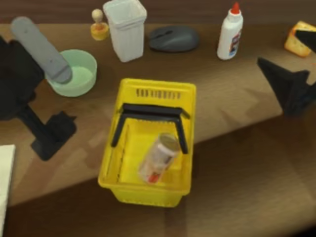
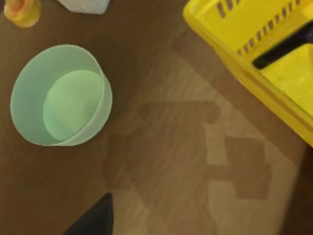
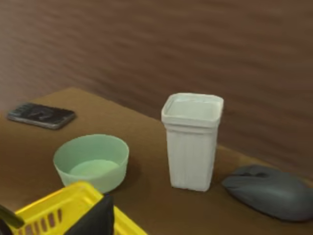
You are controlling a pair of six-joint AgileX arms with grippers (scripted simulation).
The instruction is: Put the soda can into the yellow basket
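The soda can [image 1: 159, 157], white and silver with red markings, lies tilted on its side inside the yellow basket [image 1: 148, 90], under the black folded handles [image 1: 150, 111]. My left gripper [image 1: 57, 128] hangs open to the left of the basket, just below the green bowl, holding nothing. Only one dark fingertip [image 2: 93, 220] shows in the left wrist view, below the green bowl. My right gripper [image 1: 264, 66] is open and empty at the table's right side, well away from the basket. One of its fingertips [image 3: 95, 218] shows before the yellow basket's rim [image 3: 54, 205].
Along the back stand a pale-green bowl [image 1: 79, 74], a yellow-and-wood stamp [image 1: 98, 27], a tall white square cup [image 1: 126, 29], a grey mouse [image 1: 174, 38] and a glue bottle [image 1: 230, 32]. A golden-brown cracker or piece of bread sits at the far right.
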